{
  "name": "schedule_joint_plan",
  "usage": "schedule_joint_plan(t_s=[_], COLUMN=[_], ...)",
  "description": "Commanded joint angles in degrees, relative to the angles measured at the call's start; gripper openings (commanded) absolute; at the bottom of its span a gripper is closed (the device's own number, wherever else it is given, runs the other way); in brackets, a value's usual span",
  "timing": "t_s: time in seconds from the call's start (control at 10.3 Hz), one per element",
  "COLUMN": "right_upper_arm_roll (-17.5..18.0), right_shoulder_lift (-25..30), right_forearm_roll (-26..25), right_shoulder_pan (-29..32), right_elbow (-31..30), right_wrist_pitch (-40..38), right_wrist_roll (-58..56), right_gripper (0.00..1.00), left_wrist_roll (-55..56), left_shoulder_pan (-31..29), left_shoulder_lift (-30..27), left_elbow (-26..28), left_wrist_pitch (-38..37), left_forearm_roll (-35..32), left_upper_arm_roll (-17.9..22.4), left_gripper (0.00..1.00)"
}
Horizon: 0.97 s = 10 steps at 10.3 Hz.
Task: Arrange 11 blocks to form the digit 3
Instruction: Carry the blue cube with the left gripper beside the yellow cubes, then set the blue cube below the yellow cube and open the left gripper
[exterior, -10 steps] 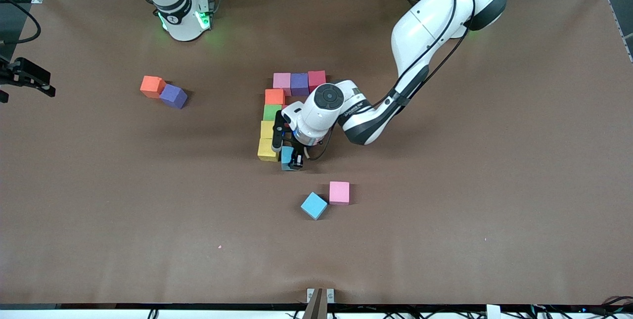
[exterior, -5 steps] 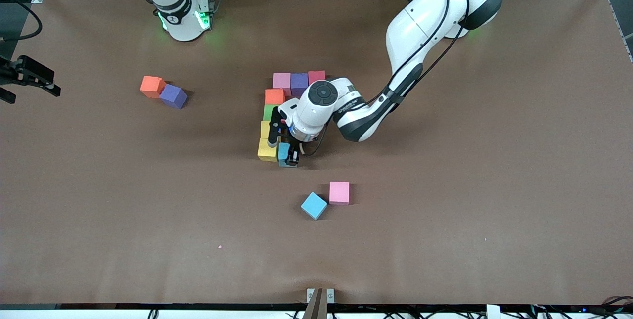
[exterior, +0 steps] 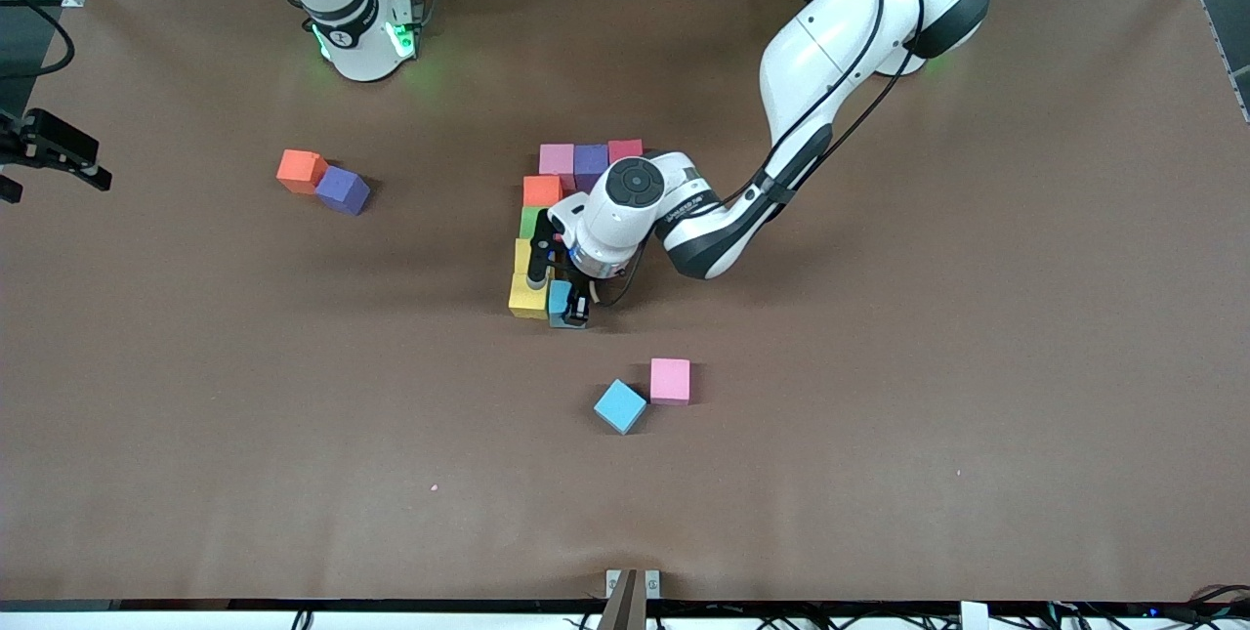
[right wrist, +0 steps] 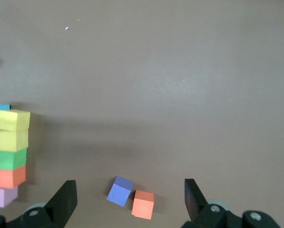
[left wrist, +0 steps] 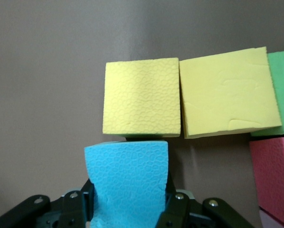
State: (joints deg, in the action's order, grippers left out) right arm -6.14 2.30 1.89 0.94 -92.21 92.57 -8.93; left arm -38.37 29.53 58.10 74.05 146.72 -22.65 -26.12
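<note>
My left gripper (exterior: pixel 562 306) is shut on a sky blue block (exterior: pixel 559 299), held low beside the nearer yellow block (exterior: pixel 527 297), on its side toward the left arm's end. In the left wrist view the blue block (left wrist: pixel 127 175) sits between the fingers, its edge close to that yellow block (left wrist: pixel 142 97). A second yellow (exterior: pixel 527 256), green (exterior: pixel 532 220), orange (exterior: pixel 542 190), pink (exterior: pixel 557 159), purple (exterior: pixel 591 159) and red (exterior: pixel 625 149) block form an L. A red block (left wrist: pixel 275 175) lies beside the green one. My right gripper (right wrist: pixel 128 185) is open and waits high up.
Loose blocks: a sky blue (exterior: pixel 620 405) and a pink one (exterior: pixel 670 381) nearer the front camera, and an orange (exterior: pixel 300 170) and a purple one (exterior: pixel 342 189) toward the right arm's end. The left arm's wrist (exterior: pixel 630 205) hangs over the row.
My left gripper has carried the sky blue block a little toward the nearer yellow block, closing the gap. The right arm has barely moved.
</note>
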Motion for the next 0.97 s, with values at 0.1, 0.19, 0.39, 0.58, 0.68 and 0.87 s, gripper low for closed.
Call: schedule_joint_plan(t_s=[0.1,0.19,0.39,0.58,0.68,0.87], right_upper_arm_roll=[1.0,0.9,1.0,1.3,1.2,1.3], right_shoulder_lift=[0.2,-0.2,0.2,0.2,0.2,0.2], right_forearm_roll=[-0.5,-0.5,-1.1,-1.0,-0.4,-0.4], right_shoulder_pan=[0.5,0.6,0.4,-0.1,0.1,-0.1], right_elbow=[2.5,4.8,4.9,4.9,4.6,4.7], right_wrist_pitch=[-2.2,-4.8,-5.6,-5.1,-5.4,-5.4], right_wrist_roll=[8.7,8.1,5.8,5.9,5.9,5.9], right_gripper=[1.0,1.0,1.0,1.0,1.0,1.0], left_wrist_roll=[-0.3,-0.2,0.8,0.8,0.9,0.9], left_shoulder_pan=[1.1,1.1,1.1,1.1,1.1,1.1], left_shoulder_lift=[0.6,0.6,0.6,0.5,0.5,0.6], left_elbow=[-1.2,-1.2,-0.8,-0.7,-0.8,-0.7], left_wrist_pitch=[0.7,0.7,0.8,0.7,0.7,0.7], left_forearm_roll=[1.6,1.7,1.6,1.6,1.6,1.6], left_upper_arm_roll=[1.0,1.0,1.0,1.0,1.0,1.1], left_gripper=[0.53,0.54,0.56,0.58,0.59,0.59])
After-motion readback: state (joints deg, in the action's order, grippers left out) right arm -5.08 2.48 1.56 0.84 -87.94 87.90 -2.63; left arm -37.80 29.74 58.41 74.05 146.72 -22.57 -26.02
